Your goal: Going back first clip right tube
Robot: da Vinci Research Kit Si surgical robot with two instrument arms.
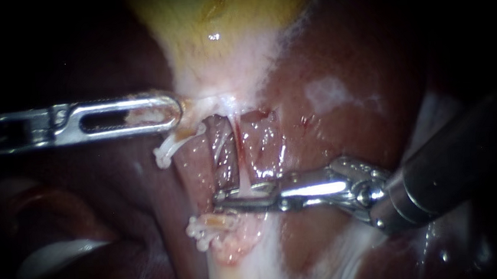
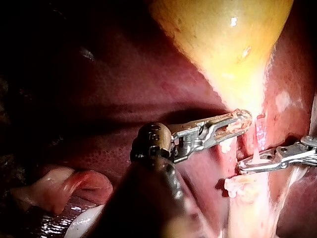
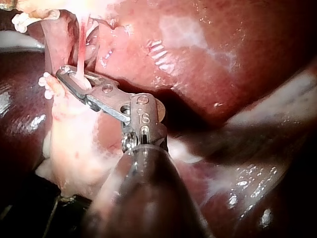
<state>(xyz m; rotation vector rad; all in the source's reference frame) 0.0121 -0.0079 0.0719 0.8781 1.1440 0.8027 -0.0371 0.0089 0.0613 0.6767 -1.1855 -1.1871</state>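
My left instrument (image 1: 176, 111) comes in level from the left, its slotted jaws shut on pale tissue at the neck of the yellow gallbladder (image 1: 215, 18). Below the neck only a thin pale right tube (image 1: 240, 158) still runs downward; the left tube is already cut. My right instrument (image 1: 232, 199) reaches in from the right, its jaws standing slightly apart around the lower end of the right tube, with something white between them. In the right wrist view the thin tube (image 3: 80, 49) runs into those jaws (image 3: 74, 79). White clips (image 1: 164, 153) (image 1: 199, 229) sit on the left tube's cut ends.
Dark red liver (image 1: 339, 91) surrounds the field, with a pale patch to the right. Whitish tissue (image 1: 241, 270) runs down below the jaws. The left wrist view shows a pink fold (image 2: 54, 186) far from the jaws, beside my left shaft.
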